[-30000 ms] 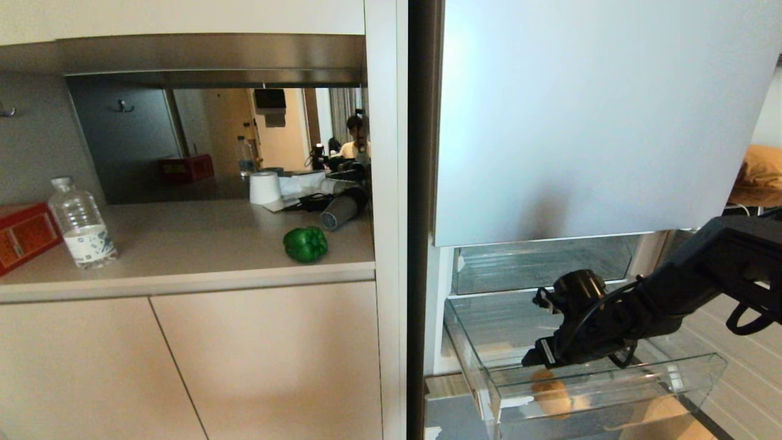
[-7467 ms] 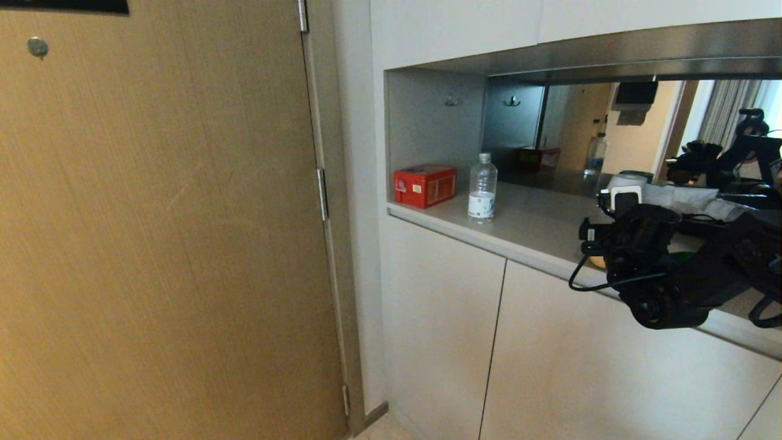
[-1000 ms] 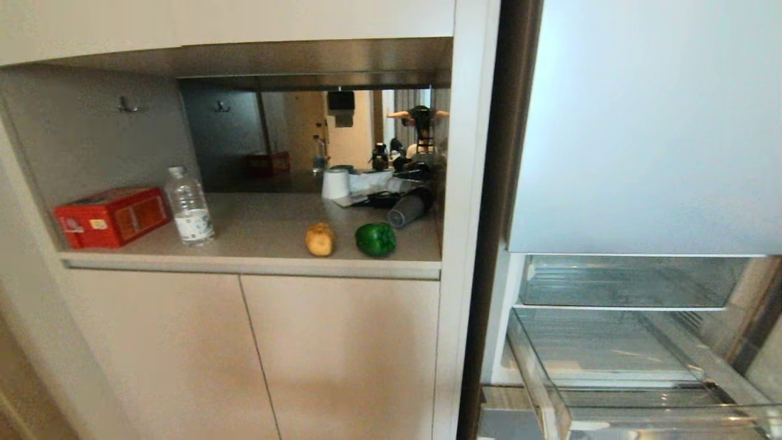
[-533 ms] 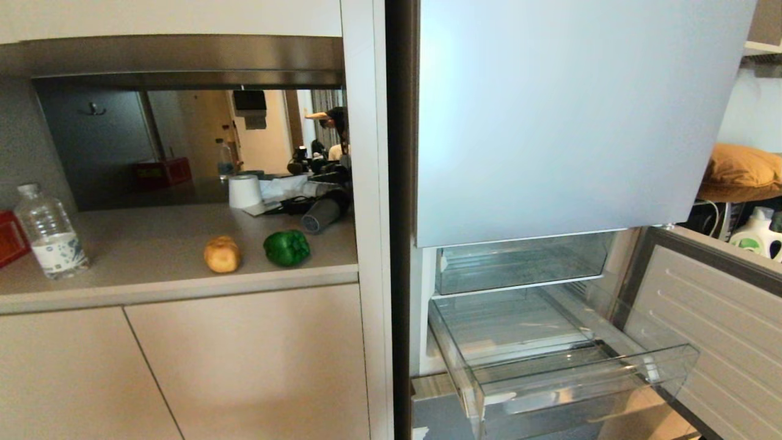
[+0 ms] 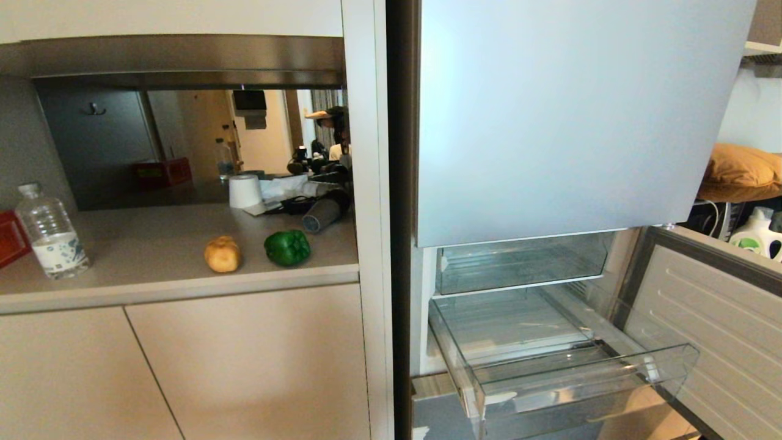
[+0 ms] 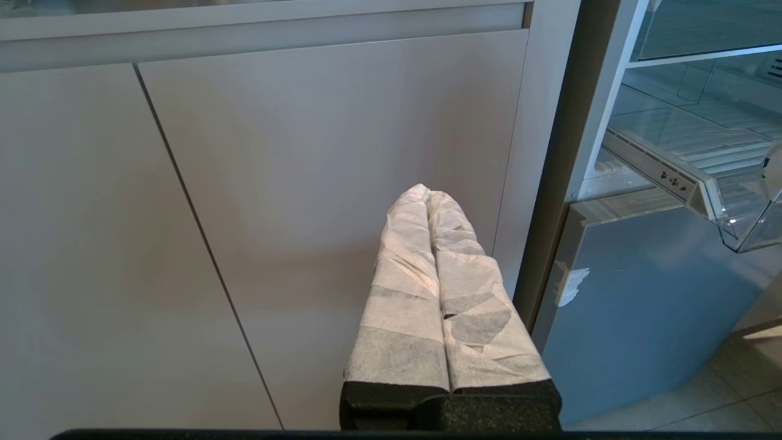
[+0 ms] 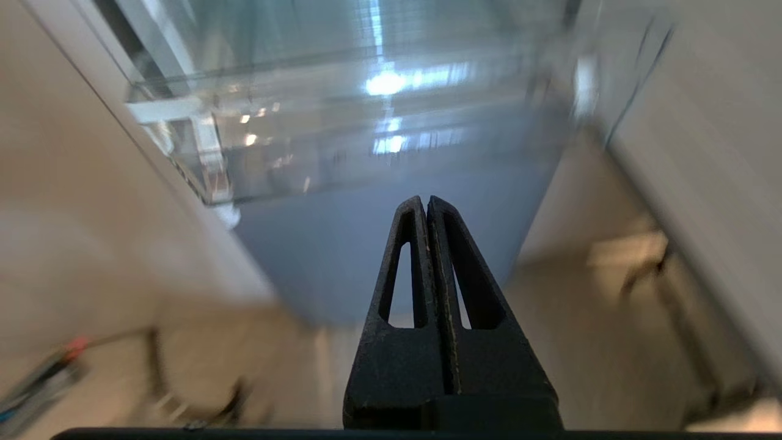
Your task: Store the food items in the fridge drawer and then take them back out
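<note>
Potato (image 5: 223,254) and pepper (image 5: 287,247) on counter (image 5: 122,269) left of emptied drawer (image 5: 580,379), both jaws closed empty; task looks done.

Tan potato (image 5: 223,254), glossy green pepper (image 5: 287,247) (lobed), clear ribbed drawer (image 5: 568,379)

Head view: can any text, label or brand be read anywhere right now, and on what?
None can be read.
water bottle: the label carries a blue print, too small to read.
red box: only an edge shows, no lettering seen.
detergent bottle: green label, blurred.
fridge drawer: small white sticker on its front, nothing legible.
</note>
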{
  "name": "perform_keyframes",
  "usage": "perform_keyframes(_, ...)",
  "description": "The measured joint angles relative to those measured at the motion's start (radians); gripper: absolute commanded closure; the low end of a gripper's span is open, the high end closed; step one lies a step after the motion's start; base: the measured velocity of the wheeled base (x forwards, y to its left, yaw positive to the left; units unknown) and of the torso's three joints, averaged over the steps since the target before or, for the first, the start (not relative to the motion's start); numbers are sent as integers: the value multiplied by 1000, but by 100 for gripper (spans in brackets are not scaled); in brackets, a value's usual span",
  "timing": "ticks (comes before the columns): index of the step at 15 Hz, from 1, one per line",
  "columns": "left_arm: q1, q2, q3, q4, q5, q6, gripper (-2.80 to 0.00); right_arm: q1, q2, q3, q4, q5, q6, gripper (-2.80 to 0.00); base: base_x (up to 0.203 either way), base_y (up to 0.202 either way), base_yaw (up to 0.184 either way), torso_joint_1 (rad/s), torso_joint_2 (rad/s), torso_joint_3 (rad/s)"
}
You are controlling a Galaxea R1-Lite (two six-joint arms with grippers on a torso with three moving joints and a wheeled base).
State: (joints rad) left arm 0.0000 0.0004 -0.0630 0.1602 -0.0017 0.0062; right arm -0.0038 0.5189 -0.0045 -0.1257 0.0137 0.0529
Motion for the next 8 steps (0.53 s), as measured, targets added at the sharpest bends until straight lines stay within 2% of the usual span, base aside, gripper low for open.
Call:
perform_keyframes(4, 0, 0, 0, 0, 0, 0, 0, 3, 379, -10, -115, -24, 73, 0, 0, 0, 0, 0, 0, 0)
perform_keyframes(8, 0, 0, 0, 0, 0, 0, 0, 6, 670, -18, -246, 23, 49, 0, 0, 0, 0, 0, 0, 0)
